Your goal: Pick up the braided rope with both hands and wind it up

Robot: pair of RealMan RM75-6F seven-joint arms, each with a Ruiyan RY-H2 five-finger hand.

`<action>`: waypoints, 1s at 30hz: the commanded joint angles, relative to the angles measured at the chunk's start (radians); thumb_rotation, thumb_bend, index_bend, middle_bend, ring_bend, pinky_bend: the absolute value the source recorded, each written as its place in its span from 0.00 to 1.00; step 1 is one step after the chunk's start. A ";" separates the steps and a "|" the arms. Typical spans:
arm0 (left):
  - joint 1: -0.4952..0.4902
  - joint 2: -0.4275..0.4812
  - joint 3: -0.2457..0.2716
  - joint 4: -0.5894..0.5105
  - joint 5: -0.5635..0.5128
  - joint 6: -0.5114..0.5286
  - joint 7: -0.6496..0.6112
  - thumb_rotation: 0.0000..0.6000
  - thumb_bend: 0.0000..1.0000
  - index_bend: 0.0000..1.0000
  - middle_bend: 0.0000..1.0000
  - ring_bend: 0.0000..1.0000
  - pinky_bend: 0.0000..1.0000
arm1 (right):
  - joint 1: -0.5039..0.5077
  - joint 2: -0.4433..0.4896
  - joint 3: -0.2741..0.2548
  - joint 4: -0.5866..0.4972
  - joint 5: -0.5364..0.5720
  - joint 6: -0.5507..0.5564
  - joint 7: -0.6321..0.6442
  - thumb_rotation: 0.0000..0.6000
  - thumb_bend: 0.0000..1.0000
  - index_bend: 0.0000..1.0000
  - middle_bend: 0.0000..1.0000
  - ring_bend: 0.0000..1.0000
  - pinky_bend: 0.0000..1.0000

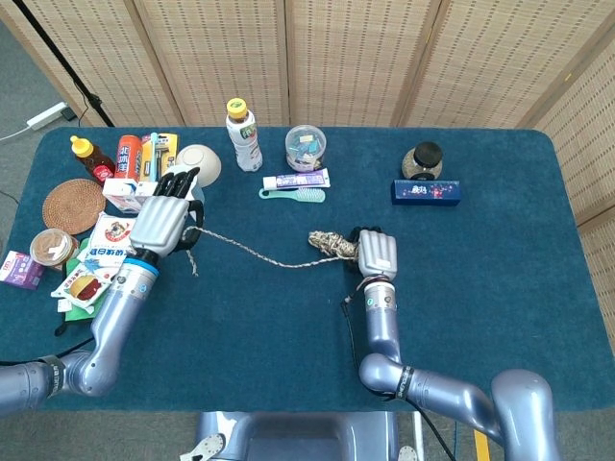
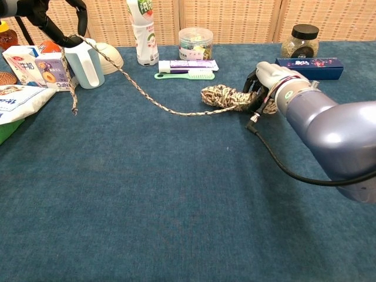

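The braided rope (image 1: 258, 255) runs across the blue table from a wound bundle (image 1: 332, 246) in the middle to my left hand (image 1: 164, 219). That hand is raised at the table's left and grips the rope near its free end, which dangles below it (image 2: 73, 97). My right hand (image 1: 377, 254) sits on the bundle's right end, its fingers (image 2: 256, 94) curled down around the coils (image 2: 226, 96). The strand between the two hands hangs in a shallow sag and lifts off the cloth toward the left hand (image 2: 56, 17).
Behind the rope lie a comb (image 1: 293, 194), a toothpaste box (image 1: 296, 180), a bottle (image 1: 242, 123) and a plastic jar (image 1: 306, 147). A dark jar (image 1: 422, 160) and a blue box (image 1: 426, 191) stand back right. Cartons, a cup (image 2: 87, 64), a bowl (image 1: 200, 158) and snack bags crowd the left.
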 commanded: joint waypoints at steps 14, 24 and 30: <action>-0.041 0.034 -0.076 -0.113 -0.053 0.004 -0.007 1.00 0.40 0.61 0.00 0.00 0.00 | -0.067 0.142 -0.138 -0.201 -0.240 -0.088 0.078 1.00 0.59 0.66 0.51 0.36 0.54; -0.113 0.031 -0.134 -0.203 -0.145 0.059 0.080 1.00 0.40 0.61 0.00 0.00 0.00 | -0.068 0.165 -0.164 -0.325 -0.285 -0.089 0.067 1.00 0.59 0.66 0.51 0.37 0.55; -0.163 0.021 -0.179 -0.230 -0.220 0.090 0.114 1.00 0.40 0.61 0.00 0.00 0.00 | -0.072 0.162 -0.186 -0.375 -0.303 -0.071 0.047 1.00 0.59 0.67 0.52 0.37 0.55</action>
